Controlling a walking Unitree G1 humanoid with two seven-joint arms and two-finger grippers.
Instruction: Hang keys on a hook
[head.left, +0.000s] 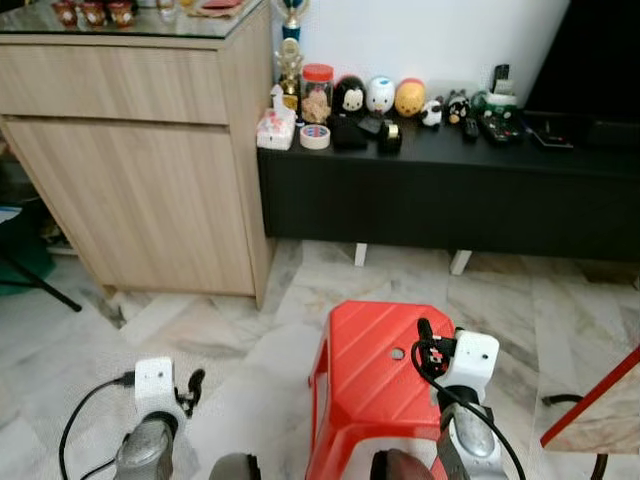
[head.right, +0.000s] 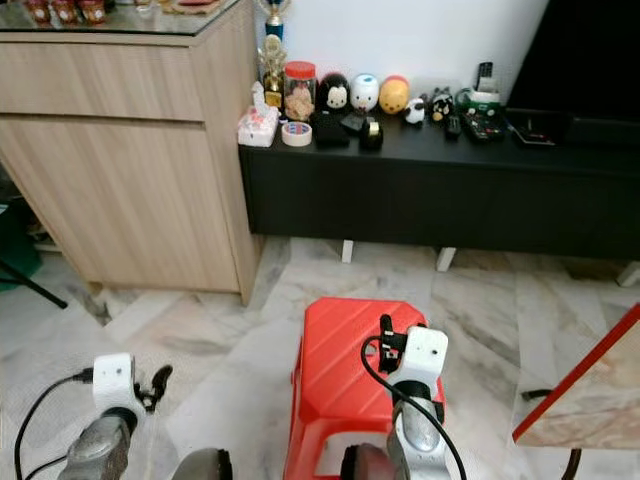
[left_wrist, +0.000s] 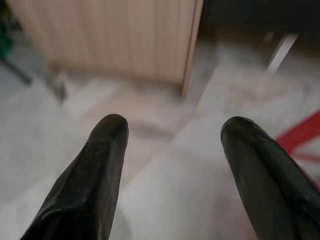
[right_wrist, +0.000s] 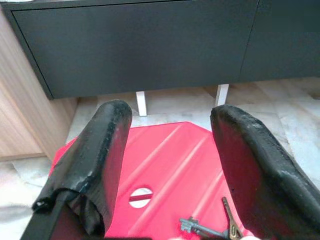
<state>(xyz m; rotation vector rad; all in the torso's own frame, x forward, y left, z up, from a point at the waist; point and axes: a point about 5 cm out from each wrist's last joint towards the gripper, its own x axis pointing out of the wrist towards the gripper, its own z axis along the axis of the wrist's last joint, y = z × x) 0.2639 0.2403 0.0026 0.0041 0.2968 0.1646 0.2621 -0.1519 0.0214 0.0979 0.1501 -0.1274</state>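
A bunch of keys (right_wrist: 202, 229) lies on the top of a red plastic stool (head.left: 365, 385), close to the stool's small round hole (right_wrist: 140, 196). My right gripper (right_wrist: 172, 112) hangs just above the stool with its fingers open, and the keys sit below and between them, near the right finger. In the head views my right wrist (head.left: 470, 360) is over the stool's right side. My left gripper (left_wrist: 172, 125) is open with nothing in it, low over the marble floor to the left of the stool (head.left: 190, 388).
A light wooden cabinet (head.left: 130, 150) stands at the left. A low black console (head.left: 450, 200) runs along the wall behind the stool, carrying toys, a jar and a tape roll (head.left: 315, 137). A red-edged table corner (head.left: 600, 410) juts in at the right.
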